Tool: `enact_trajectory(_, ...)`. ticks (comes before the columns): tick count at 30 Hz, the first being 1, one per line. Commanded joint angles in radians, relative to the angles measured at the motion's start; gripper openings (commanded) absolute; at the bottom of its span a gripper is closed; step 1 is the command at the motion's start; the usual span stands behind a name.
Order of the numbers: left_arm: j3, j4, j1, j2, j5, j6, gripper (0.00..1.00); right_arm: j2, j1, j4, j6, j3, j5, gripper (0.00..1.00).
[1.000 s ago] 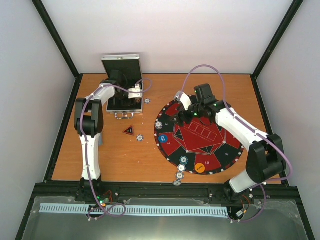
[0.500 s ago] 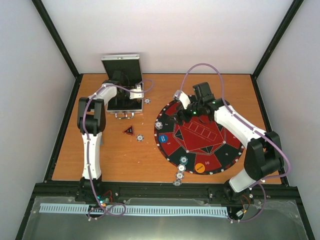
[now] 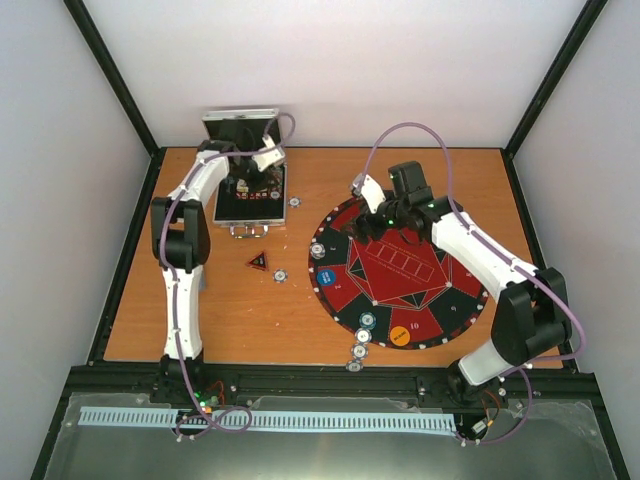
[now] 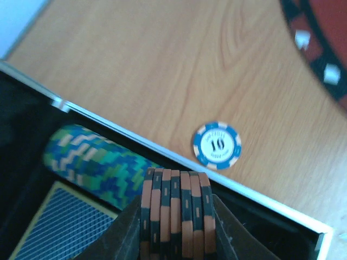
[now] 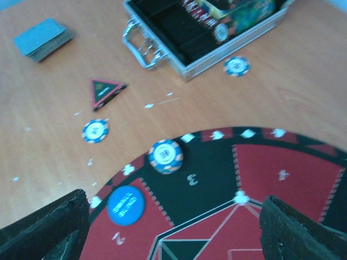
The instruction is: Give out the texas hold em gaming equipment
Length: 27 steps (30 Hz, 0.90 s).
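Poker chips are only partly handed out, as we read it. On the round mat [image 3: 420, 285] one spotted chip [image 5: 166, 156] lies near the rim next to the blue marker disc [image 5: 126, 206]. Another chip [image 3: 367, 320] sits toward the near edge beside the orange marker disc [image 3: 400, 336]. A short line of chips [image 3: 357, 351] runs just off the mat's near edge onto the counter [image 3: 200, 320].

Two blue chips lie loose on the wood: one marked 10 [image 4: 217, 145] just beside the open case [image 4: 179, 165], and one [image 5: 95, 130] near the triangular marker [image 5: 105, 89]. A deck of cards [image 5: 43, 39] rests on the counter well apart from the mat. A second deck [image 4: 59, 227] and a row of green-and-blue chips [image 4: 92, 165] remain inside the case, so we judge that most of the distributing is yet to do.

In the left wrist view the stack of orange-and-black chips [image 4: 176, 195] stands on edge, pinched between the fingers of the left gripper [image 4: 176, 222]. It is over the case interior, close to the rim; we cannot tell whether it has cleared the compartment.

The right gripper [image 5: 173, 216] is spread wide and holds nothing, hovering over the mat's far-left part.
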<state>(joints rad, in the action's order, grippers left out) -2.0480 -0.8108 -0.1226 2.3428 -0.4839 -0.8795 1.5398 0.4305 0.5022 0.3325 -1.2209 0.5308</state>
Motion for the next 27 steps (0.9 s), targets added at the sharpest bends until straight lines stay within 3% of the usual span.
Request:
enact_trajectory(1,-0.106,-0.074,0.001,-0.12,-0.096,0.399,0.01,-0.038,0.006,-0.159,-0.022,-0.034,-0.145,0.84)
enact_trajectory(9,-0.093,-0.128,0.001,-0.221,-0.334,0.796,0.01,0.098,0.113,-0.582,0.028,-0.081,-0.114,0.84)
enact_trajectory(14,-0.069,-0.15,0.0,-0.26,-0.469,0.902,0.01,0.246,0.128,-0.648,0.032,-0.227,-0.085,0.84)
enact_trajectory(20,-0.056,-0.154,0.0,-0.266,-0.566,0.965,0.01,0.336,0.129,-0.736,0.172,-0.276,-0.059,0.83)
enact_trajectory(27,-0.055,-0.137,-0.002,-0.267,-0.582,0.986,0.01,0.419,0.129,-0.664,0.26,-0.367,-0.045,0.67)
